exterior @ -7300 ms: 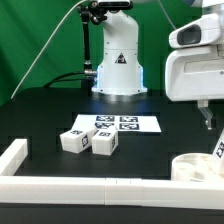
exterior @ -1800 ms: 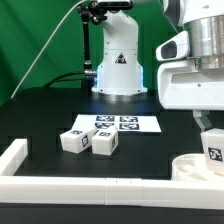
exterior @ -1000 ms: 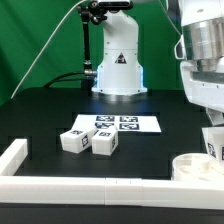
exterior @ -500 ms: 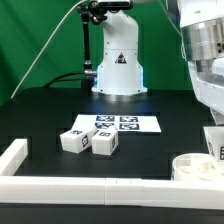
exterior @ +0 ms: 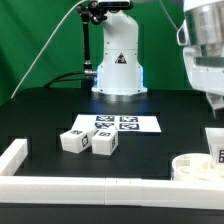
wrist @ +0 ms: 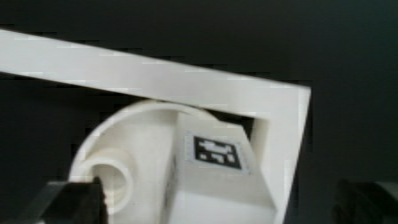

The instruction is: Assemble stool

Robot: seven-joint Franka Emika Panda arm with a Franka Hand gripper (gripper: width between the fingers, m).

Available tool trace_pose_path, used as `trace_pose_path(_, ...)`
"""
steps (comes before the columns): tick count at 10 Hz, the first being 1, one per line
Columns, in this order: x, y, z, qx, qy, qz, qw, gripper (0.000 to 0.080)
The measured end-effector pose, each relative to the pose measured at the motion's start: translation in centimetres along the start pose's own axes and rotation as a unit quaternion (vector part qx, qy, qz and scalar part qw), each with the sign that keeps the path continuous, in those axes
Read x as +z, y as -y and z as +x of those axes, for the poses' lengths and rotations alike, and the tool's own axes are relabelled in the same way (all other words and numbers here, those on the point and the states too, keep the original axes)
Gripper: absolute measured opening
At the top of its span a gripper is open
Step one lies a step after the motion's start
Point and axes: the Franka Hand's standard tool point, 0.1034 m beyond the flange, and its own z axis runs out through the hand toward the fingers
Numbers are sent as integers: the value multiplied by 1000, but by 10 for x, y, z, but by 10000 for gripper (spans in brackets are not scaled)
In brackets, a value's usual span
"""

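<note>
The chief risk, as I judge it, lies with the standing leg [exterior: 216, 146] at the lower right edge of the exterior view. It stands upright on the seat [exterior: 192, 166], and whether it is fully home in its socket cannot be told. If it is only partly fastened, the end effector [exterior: 214, 106] coming down off-centre could tilt it, knock it out, or shove the seat sideways. The seat lies close in the corner of the border rail [exterior: 20, 158], as the wrist view shows, so a finger has little room on that side. One catching the rail would spoil a grasp. The end effector hangs above the leg and apart from it. In the wrist view its dark fingers [wrist: 63, 200] look spread wide with nothing pinched between them, so I take it to be open and empty, though that view is blurred. The stool itself is not yet whole. The seat is a thick white round disc with rounded hollows in its upper face, flat on the black table [exterior: 50, 110] at the lower right. The standing leg is a short chunky white block with a black-and-white tag on its side. Two loose legs [exterior: 75, 141] of the same make lie touching each other at the lower middle of the exterior view, just in front of the marker board [exterior: 120, 123] and well apart from the seat.
</note>
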Motion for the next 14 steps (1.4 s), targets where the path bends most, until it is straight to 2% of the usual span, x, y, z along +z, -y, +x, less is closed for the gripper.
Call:
trace_pose_path(3, 4, -2, 1, -119, -1, -4, 993, 649)
trace_pose_path(5, 6, -4, 3, -253, -7, -12, 968, 649)
trace_pose_path(6, 5, -3, 2, -331, -16, -18, 943, 649)
trace_pose_path(7, 4, -1, -3, -392, -27, -32, 919, 649)
trace_pose_path(8, 4, 1, -9, -417, -30, -34, 908, 649)
trace_pose_path(12, 4, 1, -6, -529, -30, -35, 847, 649)
trace_pose_path(14, 5, 1, -5, -646, -31, -46, 761, 649)
